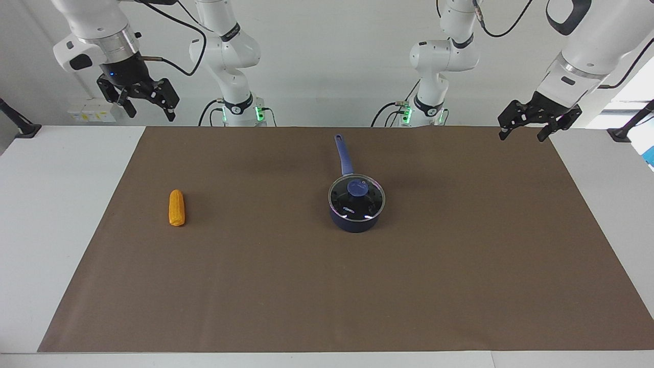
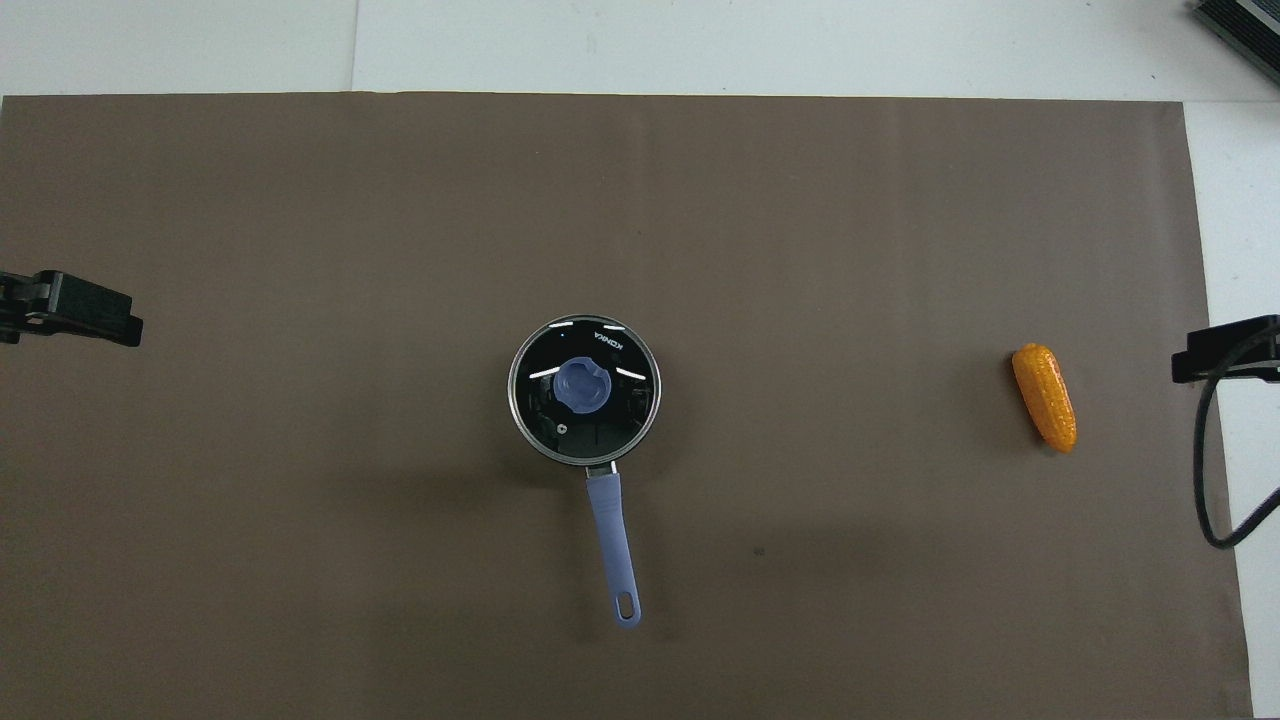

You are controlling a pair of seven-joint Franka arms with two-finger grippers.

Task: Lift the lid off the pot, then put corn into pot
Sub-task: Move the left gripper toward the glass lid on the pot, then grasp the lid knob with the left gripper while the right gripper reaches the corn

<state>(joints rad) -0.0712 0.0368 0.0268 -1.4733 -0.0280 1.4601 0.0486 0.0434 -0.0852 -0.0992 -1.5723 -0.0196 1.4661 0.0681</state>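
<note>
The navy pot (image 1: 355,220) (image 2: 611,520) stands mid-mat with its long blue handle pointing toward the robots. The glass lid (image 1: 356,198) (image 2: 584,390) with a blue knob sits on it. The corn (image 1: 177,207) (image 2: 1044,396) lies on the mat toward the right arm's end. My left gripper (image 1: 526,130) (image 2: 90,315) hangs open and empty in the air over the mat's edge at the left arm's end. My right gripper (image 1: 148,105) (image 2: 1225,350) hangs open and empty in the air at the right arm's end, near the corn's side of the mat.
A brown mat (image 1: 327,296) covers most of the white table. A black cable (image 2: 1210,470) loops down from the right arm. Black clamp stands (image 1: 20,128) sit at both table ends.
</note>
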